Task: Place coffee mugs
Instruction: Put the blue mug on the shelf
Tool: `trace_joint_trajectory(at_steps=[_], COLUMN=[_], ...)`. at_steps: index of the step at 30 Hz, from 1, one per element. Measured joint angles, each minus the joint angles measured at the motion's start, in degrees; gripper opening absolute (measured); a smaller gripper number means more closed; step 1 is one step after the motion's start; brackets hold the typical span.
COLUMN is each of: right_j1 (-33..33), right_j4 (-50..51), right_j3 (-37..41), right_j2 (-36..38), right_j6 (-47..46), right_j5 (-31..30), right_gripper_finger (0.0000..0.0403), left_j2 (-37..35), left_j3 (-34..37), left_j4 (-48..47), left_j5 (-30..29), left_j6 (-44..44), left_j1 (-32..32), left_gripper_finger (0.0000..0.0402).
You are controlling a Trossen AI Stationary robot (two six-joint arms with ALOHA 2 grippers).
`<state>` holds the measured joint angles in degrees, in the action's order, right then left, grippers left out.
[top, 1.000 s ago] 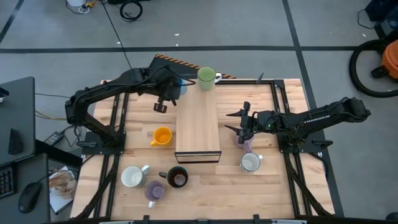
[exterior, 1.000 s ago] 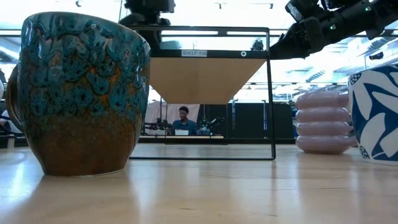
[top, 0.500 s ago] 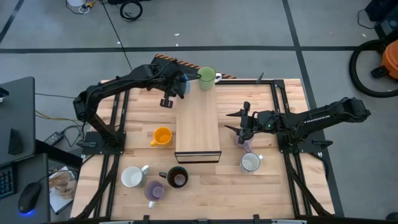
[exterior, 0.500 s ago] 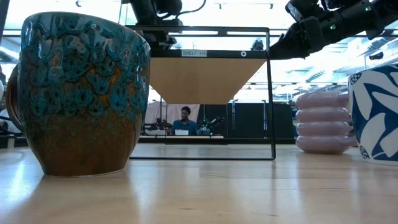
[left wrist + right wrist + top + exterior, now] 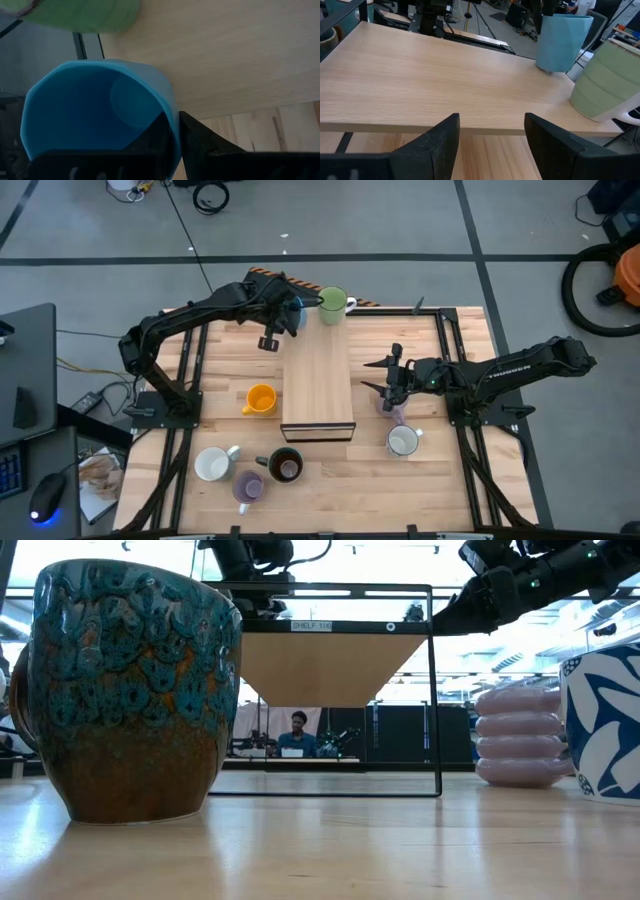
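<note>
My left gripper (image 5: 284, 317) is shut on the blue mug (image 5: 292, 316) at the far left corner of the wooden shelf (image 5: 318, 380), next to the green mug (image 5: 332, 305), which stands upright on the shelf's far end. My right gripper (image 5: 384, 378) waits open, level with the shelf's right side, above a lilac mug (image 5: 393, 408). On the table stand the orange mug (image 5: 259, 399), a white mug (image 5: 212, 464), a second lilac mug (image 5: 247, 487), the dark brown mug (image 5: 286, 466) and another white mug (image 5: 403, 441). My left gripper holds the blue mug by its rim (image 5: 172, 107), one finger (image 5: 159, 137) inside the mug and one (image 5: 197, 142) outside. It comes from above, pointing down, and the mug is upright. Its base (image 5: 551, 68) is at the shelf's far corner; whether it rests there I cannot tell.
The shelf top is bare wood between its near end and the two mugs at the far end. In the low view the dark mug (image 5: 125, 690) and a blue-patterned white mug (image 5: 605, 725) stand close to the camera. Black table frame rails run along both sides.
My left gripper has carried the blue mug a little toward the table's right and far edge, closer to the green mug, then stayed nearly still over the last half second. It has remained shut on the mug.
</note>
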<state>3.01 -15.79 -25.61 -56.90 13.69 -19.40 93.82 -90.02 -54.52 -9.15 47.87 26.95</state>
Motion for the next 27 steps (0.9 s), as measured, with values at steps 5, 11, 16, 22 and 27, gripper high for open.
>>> trace_joint_trajectory(at_steps=[5,11,16,22,27], right_j1=[0.0,0.0,0.0,0.0,0.0], right_j4=[0.0,0.0,0.0,0.0,0.0], right_j3=[0.0,0.0,0.0,0.0,0.0], right_j2=[0.0,0.0,0.0,0.0,0.0], right_j6=[0.0,0.0,0.0,0.0,0.0], right_j5=[0.0,0.0,0.0,0.0,0.6], right_gripper_finger=[0.0229,0.0229,0.0229,0.0229,0.0229], left_j2=[0.0,0.0,0.0,0.0,0.0], left_j3=[0.0,0.0,0.0,0.0,-0.1], left_j4=[0.8,1.0,1.5,3.6,4.6], left_j5=[0.1,0.1,1.3,1.4,1.2], left_j6=[0.8,0.8,0.8,0.8,0.8], left_j1=[-0.3,-0.5,-0.5,-0.4,-0.4], left_gripper_finger=[0.0041,0.0041,0.0041,0.0069,0.0109])
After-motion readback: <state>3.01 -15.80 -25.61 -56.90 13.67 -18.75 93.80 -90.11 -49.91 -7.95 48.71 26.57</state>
